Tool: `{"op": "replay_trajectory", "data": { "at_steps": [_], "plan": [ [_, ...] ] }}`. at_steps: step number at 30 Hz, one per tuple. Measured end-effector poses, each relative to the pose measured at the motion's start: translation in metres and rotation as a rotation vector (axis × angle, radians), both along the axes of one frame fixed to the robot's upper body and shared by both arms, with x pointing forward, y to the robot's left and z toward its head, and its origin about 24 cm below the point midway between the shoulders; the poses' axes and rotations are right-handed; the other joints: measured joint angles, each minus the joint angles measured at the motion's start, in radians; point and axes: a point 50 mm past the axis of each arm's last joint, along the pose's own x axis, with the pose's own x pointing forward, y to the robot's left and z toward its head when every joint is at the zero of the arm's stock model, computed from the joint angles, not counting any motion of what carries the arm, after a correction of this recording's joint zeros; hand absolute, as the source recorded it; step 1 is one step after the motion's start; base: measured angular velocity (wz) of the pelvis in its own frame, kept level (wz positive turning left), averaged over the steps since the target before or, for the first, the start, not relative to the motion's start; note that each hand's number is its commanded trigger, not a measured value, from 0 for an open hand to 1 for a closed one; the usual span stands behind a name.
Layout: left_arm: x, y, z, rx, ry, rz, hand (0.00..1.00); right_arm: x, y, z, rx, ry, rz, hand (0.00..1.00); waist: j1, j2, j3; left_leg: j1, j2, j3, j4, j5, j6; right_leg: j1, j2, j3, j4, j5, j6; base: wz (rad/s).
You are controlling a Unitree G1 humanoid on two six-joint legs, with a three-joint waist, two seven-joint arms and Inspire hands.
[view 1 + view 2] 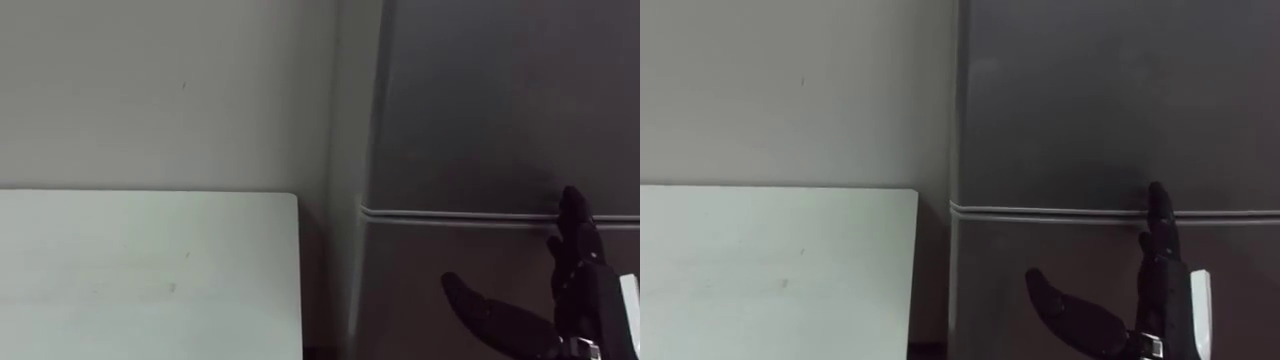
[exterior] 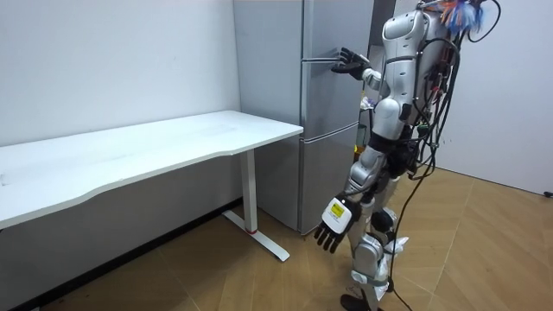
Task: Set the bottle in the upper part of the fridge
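Fridge (image 1: pixel 500 100) metal, grey, takes up the right half of both eye views. It has three doors, one above another, all closed, parted by two level seams. One right hand (image 1: pixel 578 268) shows at the lower right, in front of the middle door. Its fingers are straight and pressed together, tips up at the upper seam, with the thumb spread out to the left. It holds nothing; whether the tips touch the door I cannot tell. One white desk (image 1: pixel 150 270) lies to the left, its corner just beside the fridge, against a pale wall (image 1: pixel 160 90).

In the room view the robot stands upright on a wooden floor (image 2: pixel 492 250), facing the fridge with its right hand up at the upper seam. One left hand (image 2: pixel 333 226) hangs by the thigh, fingers loose and empty. Neither hand holds the bottle.
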Motion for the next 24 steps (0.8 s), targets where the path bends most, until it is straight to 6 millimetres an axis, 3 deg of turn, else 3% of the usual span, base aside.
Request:
{"op": "replay_trajectory", "data": {
  "at_steps": [13, 24],
  "plan": [
    [0.005, 0.0, 0.0, 0.002, 0.007, -0.027, 0.0, 0.001, 0.014, -0.004, 0.019, 0.015, 0.073, 0.0, 0.002, 0.0, 0.0002, -0.005, 0.009, 0.001, 0.001, 0.004, -0.004, -0.001, 0.005, 0.004, -0.003, 0.007, -0.005, 0.0],
    [0.0, -0.001, 0.0, -0.013, 0.025, -0.023, 0.0, 0.003, 0.012, -0.006, -0.005, 0.024, 0.102, 0.0, -0.001, -0.003, 0.0014, -0.009, 0.011, -0.005, 0.003, 0.011, -0.013, 0.002, 0.011, -0.004, -0.017, 0.016, -0.014, 0.01]
  ]
}}
